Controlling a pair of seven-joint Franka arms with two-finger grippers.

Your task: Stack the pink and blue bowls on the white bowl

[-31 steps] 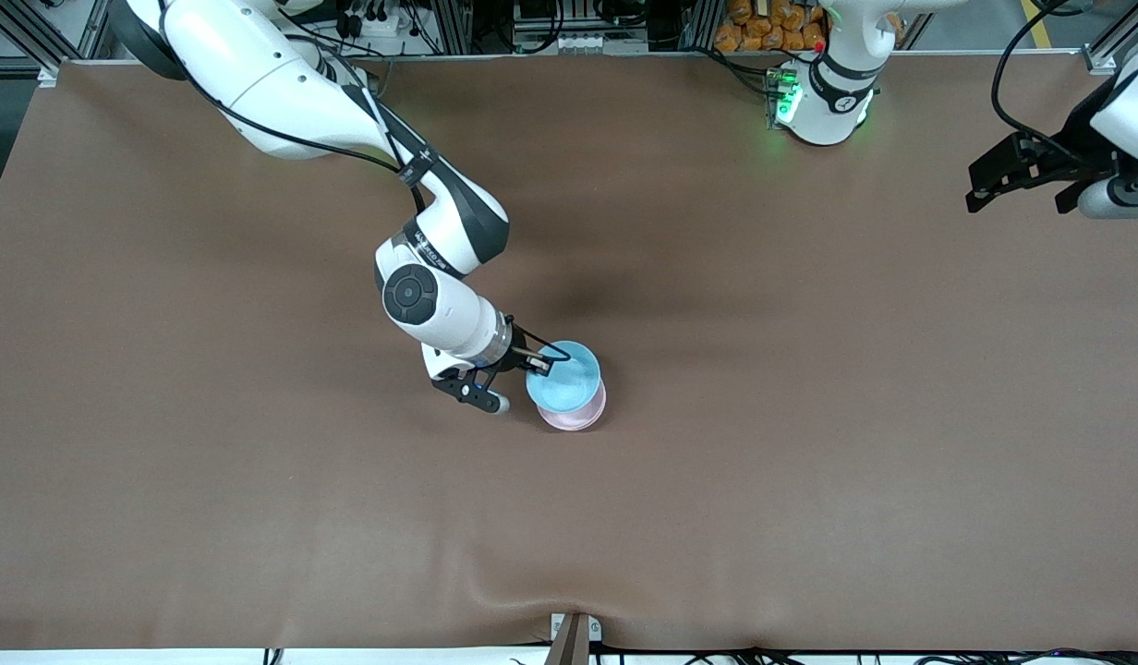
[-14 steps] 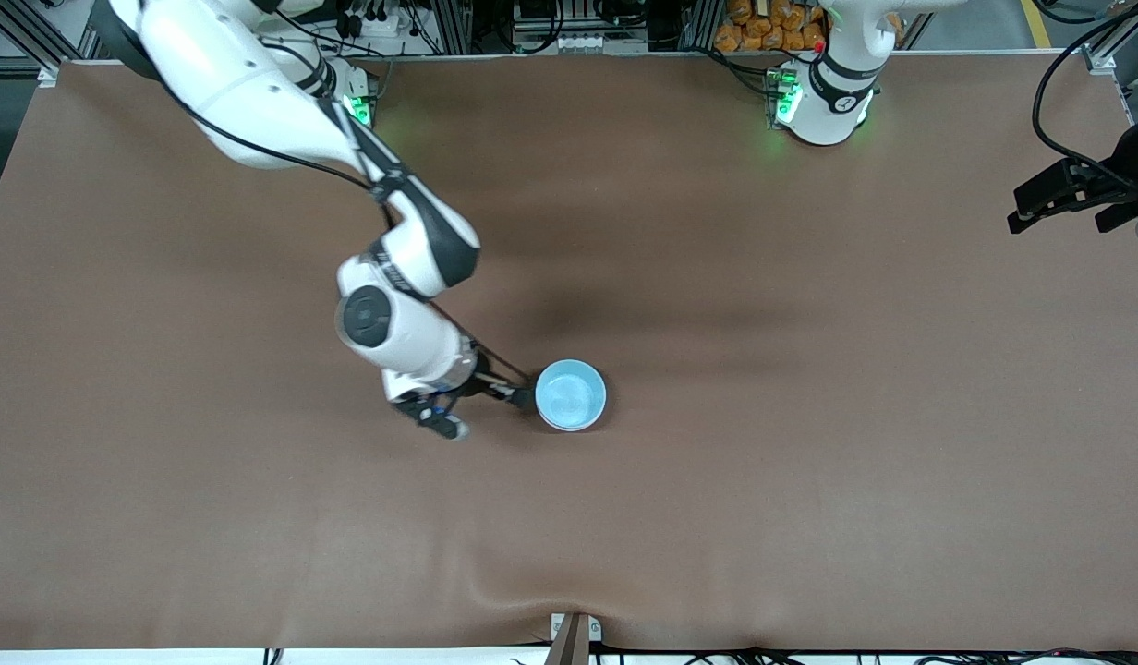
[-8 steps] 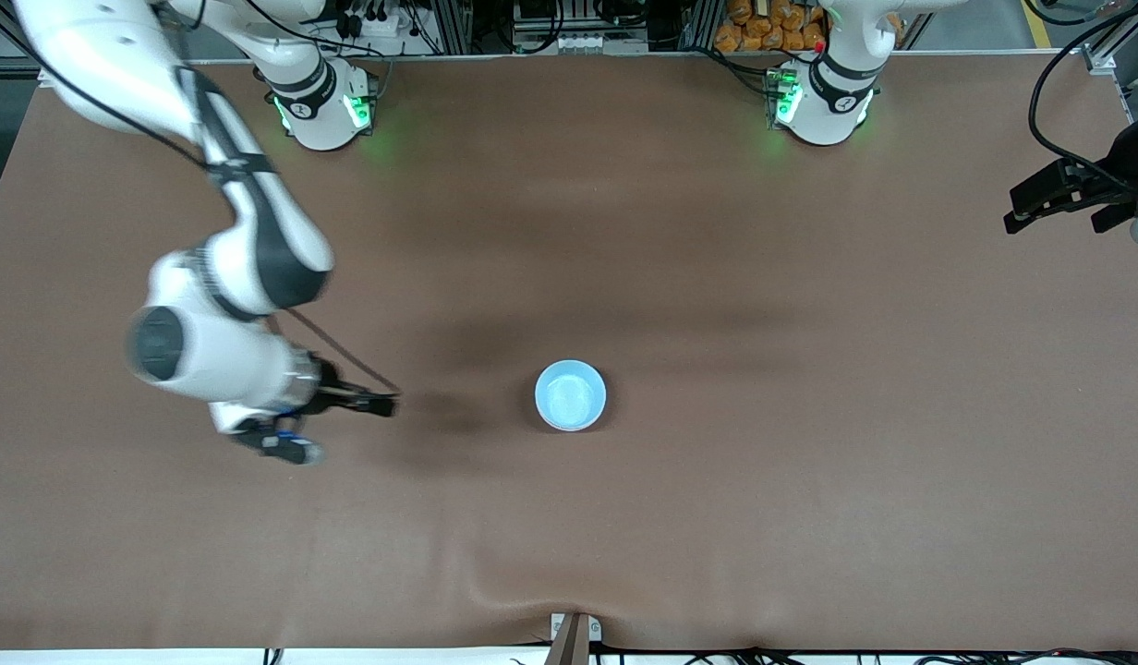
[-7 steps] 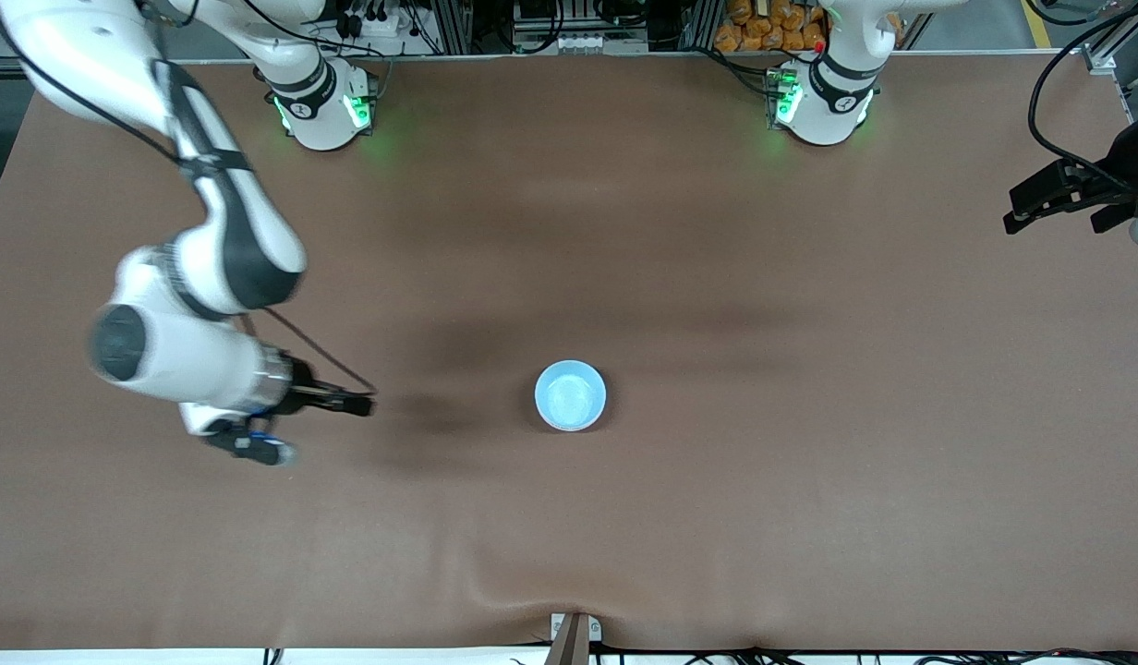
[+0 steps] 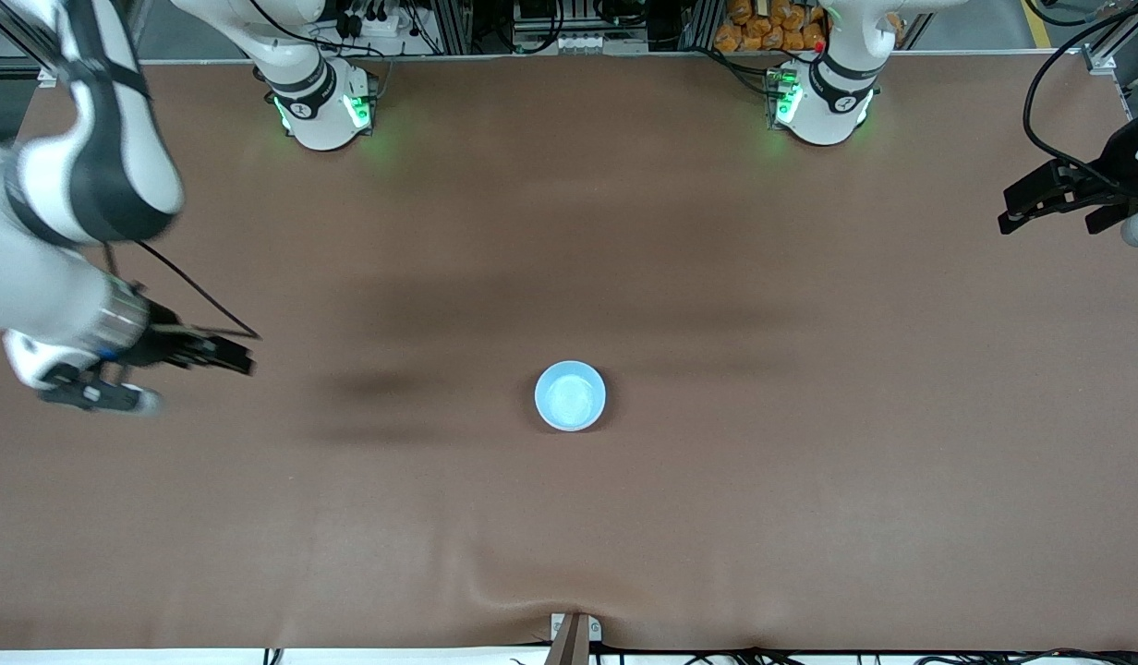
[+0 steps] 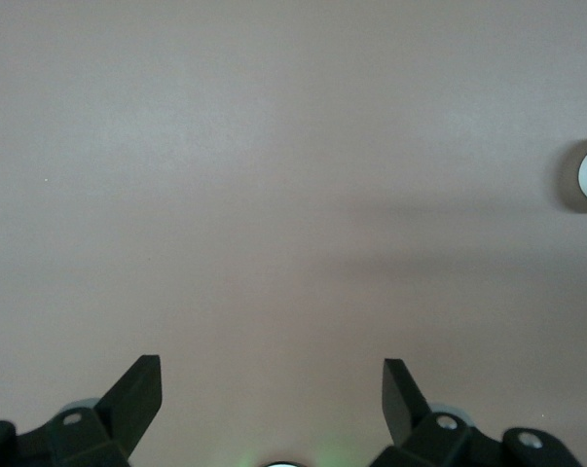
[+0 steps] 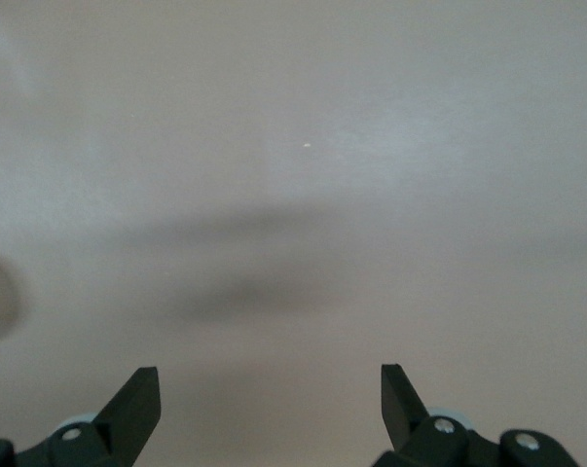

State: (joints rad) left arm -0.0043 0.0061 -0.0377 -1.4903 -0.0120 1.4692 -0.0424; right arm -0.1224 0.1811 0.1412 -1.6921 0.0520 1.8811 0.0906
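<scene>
Both grippers, left (image 5: 1017, 208) and right (image 5: 227, 354), hang empty with fingers spread wide over bare surface (image 5: 809, 462), judging the blue bowl (image 5: 570, 395) placed.

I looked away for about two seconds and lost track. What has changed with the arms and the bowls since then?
The right gripper let go of the blue bowl, which settled onto the stack, then drew away to the right arm's end of the table, jaws open and empty. The left gripper pulled slightly farther toward the left arm's end, jaws open. The stack has stayed put; only the blue bowl shows from above.
</scene>
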